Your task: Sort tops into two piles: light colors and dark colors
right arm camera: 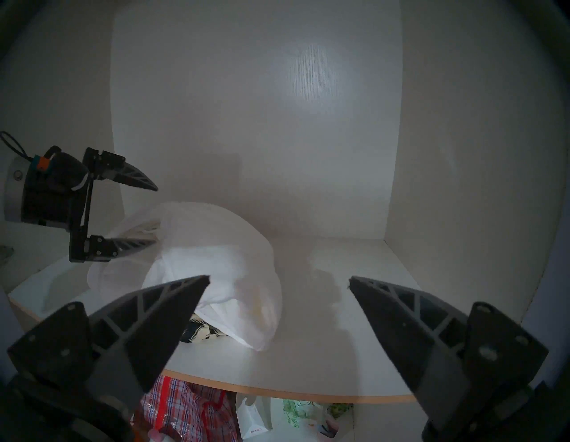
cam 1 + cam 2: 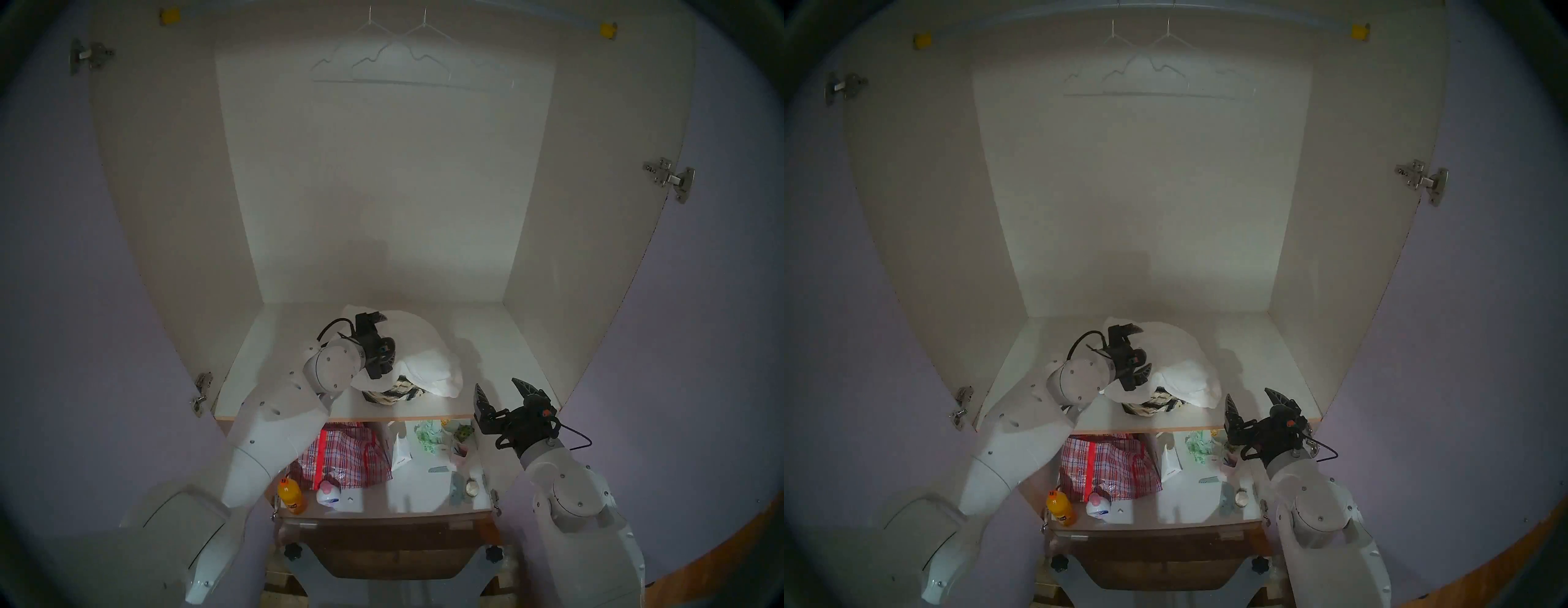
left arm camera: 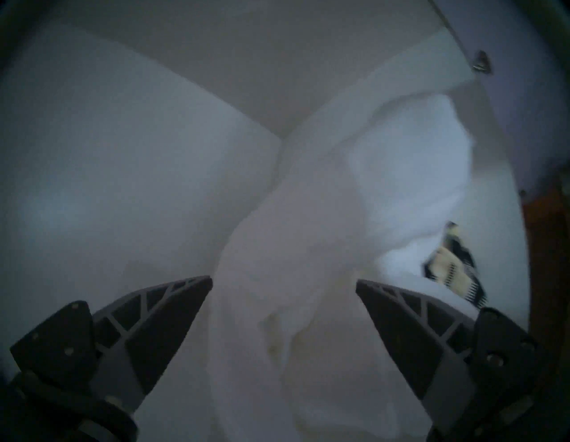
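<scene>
Your left gripper [image 1: 151, 213] is spread wide over the left end of the white top [image 1: 222, 271], gripping nothing. Striped top [image 2: 392, 392] pokes out underneath at the shelf [image 2: 488, 352] front. Right gripper [image 2: 502, 392] is wide open too, right of the heap, clear of it.

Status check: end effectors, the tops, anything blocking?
Left end effector open over white top. Right end effector open, empty. Striped top pinned under white. Nothing blocking.

White jointed arms, small dark screws, black ribbed tools, black looping cables

The white top [image 2: 418, 365] lies over the striped top [image 2: 396, 392] on the shelf [image 2: 488, 352].
</scene>
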Motion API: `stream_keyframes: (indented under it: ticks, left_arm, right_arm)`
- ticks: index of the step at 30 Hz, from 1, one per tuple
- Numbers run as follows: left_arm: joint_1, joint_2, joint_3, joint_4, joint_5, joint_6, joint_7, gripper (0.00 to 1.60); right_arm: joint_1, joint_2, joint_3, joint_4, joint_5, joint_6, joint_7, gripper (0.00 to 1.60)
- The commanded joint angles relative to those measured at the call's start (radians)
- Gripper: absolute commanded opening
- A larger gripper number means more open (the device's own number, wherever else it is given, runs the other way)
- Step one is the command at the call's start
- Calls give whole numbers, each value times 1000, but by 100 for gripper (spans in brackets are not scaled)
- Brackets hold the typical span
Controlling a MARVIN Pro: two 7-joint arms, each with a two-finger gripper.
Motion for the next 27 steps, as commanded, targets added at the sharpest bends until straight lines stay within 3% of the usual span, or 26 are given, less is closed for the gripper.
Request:
stream_keyframes:
  ticks: [1,3,8,11,12,15,19,20,21,22,23,25,27]
  left_arm:
    - [-95,-9,19,50,34,-30,7,160]
    - [-127,-31,19,93,36,-16,25,160]
    - [-195,-55,76,192,90,-63,69,160]
    - [-229,-35,192,234,173,-132,66,160]
    - [-236,-38,213,255,177,-148,22,160]
    - [-226,-41,233,277,234,-196,34,160]
    - [-205,-40,216,262,229,-215,61,160]
    - [-195,-40,206,248,221,-201,67,108]
    - [-189,-37,203,238,222,-207,90,68]
    - [-178,-35,185,222,212,-200,113,47]
    - [-174,-36,174,217,210,-186,138,0]
    - [-171,-32,160,210,219,-190,182,0]
    - [-166,-34,113,189,178,-189,225,0]
  right_arm:
    - [11,-3,0,-24,2,-18,1,160]
    - [11,-3,0,-23,1,-16,1,160]
    - [11,-3,0,-23,1,-16,2,160]
    - [11,-4,1,-23,1,-16,2,160]
    - [11,-4,1,-24,1,-18,2,160]
    - [10,-4,1,-24,1,-21,3,160]
    - [10,-5,1,-24,0,-23,3,160]
    - [10,-5,1,-24,0,-23,3,160]
    - [10,-5,1,-24,0,-22,3,160]
    - [10,-5,2,-24,0,-21,3,160]
    - [11,-5,2,-24,0,-20,3,160]
    - [11,-5,2,-24,0,-20,4,160]
    - [11,-5,2,-23,0,-17,4,160]
